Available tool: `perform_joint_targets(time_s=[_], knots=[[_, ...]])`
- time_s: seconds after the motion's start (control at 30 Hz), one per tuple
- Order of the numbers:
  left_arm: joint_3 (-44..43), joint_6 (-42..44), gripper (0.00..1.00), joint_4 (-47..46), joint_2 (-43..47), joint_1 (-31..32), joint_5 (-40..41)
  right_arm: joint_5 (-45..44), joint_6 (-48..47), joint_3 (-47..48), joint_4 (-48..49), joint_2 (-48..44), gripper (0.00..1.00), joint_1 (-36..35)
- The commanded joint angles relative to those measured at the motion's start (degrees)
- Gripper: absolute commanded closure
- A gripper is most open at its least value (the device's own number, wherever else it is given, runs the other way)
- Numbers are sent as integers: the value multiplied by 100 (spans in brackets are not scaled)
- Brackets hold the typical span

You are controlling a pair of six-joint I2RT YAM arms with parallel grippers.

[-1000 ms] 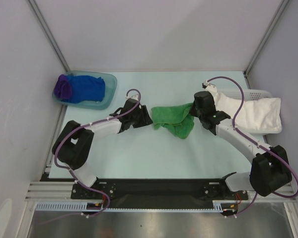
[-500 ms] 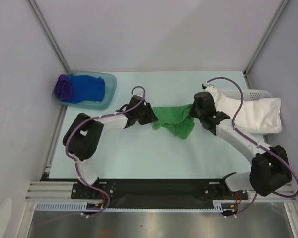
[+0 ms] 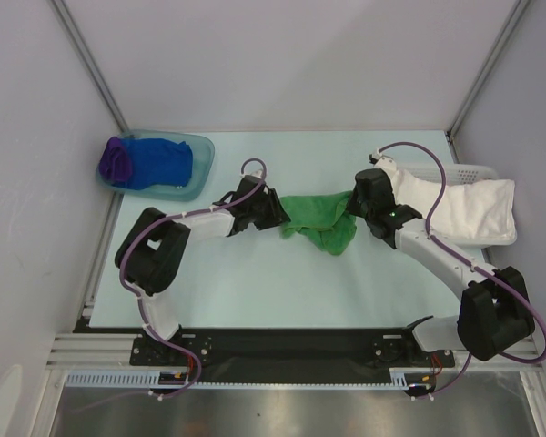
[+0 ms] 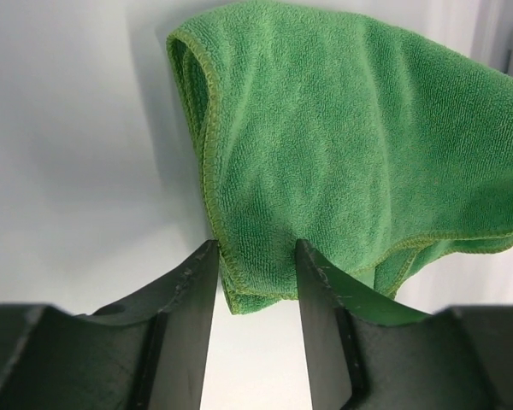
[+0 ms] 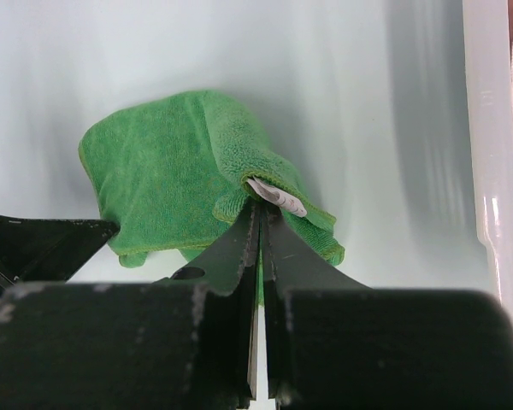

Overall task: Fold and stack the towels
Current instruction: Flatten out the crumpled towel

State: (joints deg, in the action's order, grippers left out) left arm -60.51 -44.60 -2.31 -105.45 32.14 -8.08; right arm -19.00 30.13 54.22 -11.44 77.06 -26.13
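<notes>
The green towel (image 3: pixel 318 218) lies crumpled mid-table, stretched between both grippers. My left gripper (image 3: pixel 278 211) is at its left end. In the left wrist view the towel (image 4: pixel 342 145) has its folded corner between the fingers of the left gripper (image 4: pixel 255 248), which stands open around it; both fingers touch the cloth. My right gripper (image 3: pixel 352 202) is shut on the towel's right edge. In the right wrist view the right gripper (image 5: pixel 261 205) pinches the hem of the towel (image 5: pixel 162 171) beside a white label. The blue towel (image 3: pixel 164 162) and purple towel (image 3: pixel 116 162) sit bunched in the tub.
The translucent teal tub (image 3: pixel 196 177) stands at the back left. A white slotted basket (image 3: pixel 473 169) with a white cloth (image 3: pixel 464 214) draped over it is at the back right, beside the right arm. Frame posts rise at both back corners.
The left arm has swung right onto the green towel's left corner and its jaws have narrowed a little around it. The right arm has held still, gripping the towel.
</notes>
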Motion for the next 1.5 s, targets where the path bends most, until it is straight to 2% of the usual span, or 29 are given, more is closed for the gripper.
perform_joint_targets(time_s=[0.0,0.43,0.77,0.8,0.93,1.03,1.37,1.47], knots=[[-75,-93,55,-147,147,55,-115,-24,-42,1,177,-50,100,3],[-66,65,68,46,358,55,43,-33,-42,-25,195,-103,100,3],[-136,171,89,28,341,55,-28,-42,-42,-25,195,-129,100,-6],[-119,188,89,37,349,55,-19,-33,-34,-25,204,-121,100,3],[-93,206,67,117,367,55,78,-24,-42,-43,212,-112,100,3],[4,188,59,64,350,55,131,-24,-33,-43,204,-121,100,11],[-66,136,59,-68,156,55,-18,-33,-42,-51,204,-156,100,-6],[-84,101,63,-95,112,55,-19,-25,-51,-43,204,-147,100,3]])
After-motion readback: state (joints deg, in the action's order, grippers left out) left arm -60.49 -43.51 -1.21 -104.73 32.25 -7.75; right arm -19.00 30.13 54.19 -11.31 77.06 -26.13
